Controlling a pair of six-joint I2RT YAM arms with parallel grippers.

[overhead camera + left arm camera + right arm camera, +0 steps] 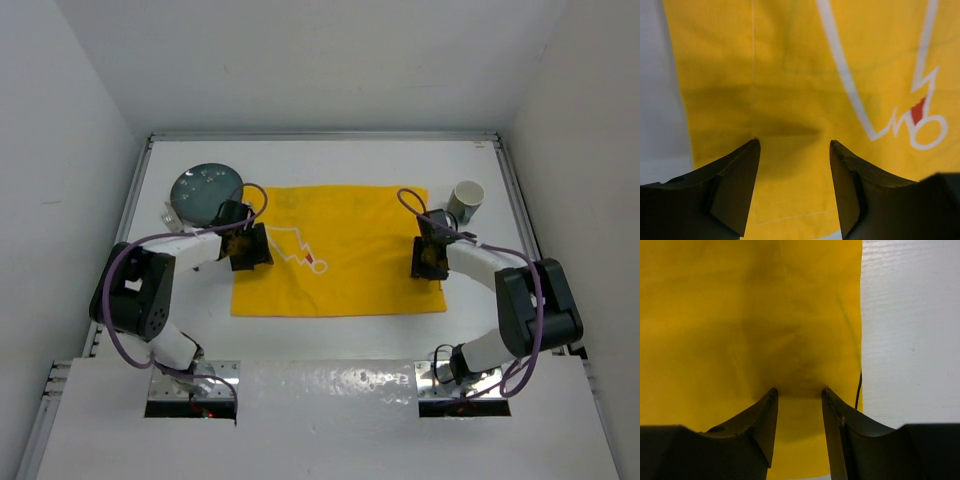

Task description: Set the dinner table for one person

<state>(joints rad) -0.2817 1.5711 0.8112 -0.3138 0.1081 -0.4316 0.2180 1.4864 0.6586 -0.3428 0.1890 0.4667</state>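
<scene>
- The large flat white rectangular desk [330,335] with thin metal rails fills the middle of the top view, with white walls all round it.
- We've got a rectangular yellow cloth placemat [370,270] with a white outline drawing lying at centre frame.
- Our left tool [795,145] is over the placemat's left edge, jaws fairly wide, yellow cloth showing in the gap.
- Our right tool [799,392] is over the right edge, jaws narrower but apart. We can't tell if the tips touch the cloth.
- A dark round plate [205,192] sits upper left and a white cup [466,200] upper right, both off the placemat.
</scene>
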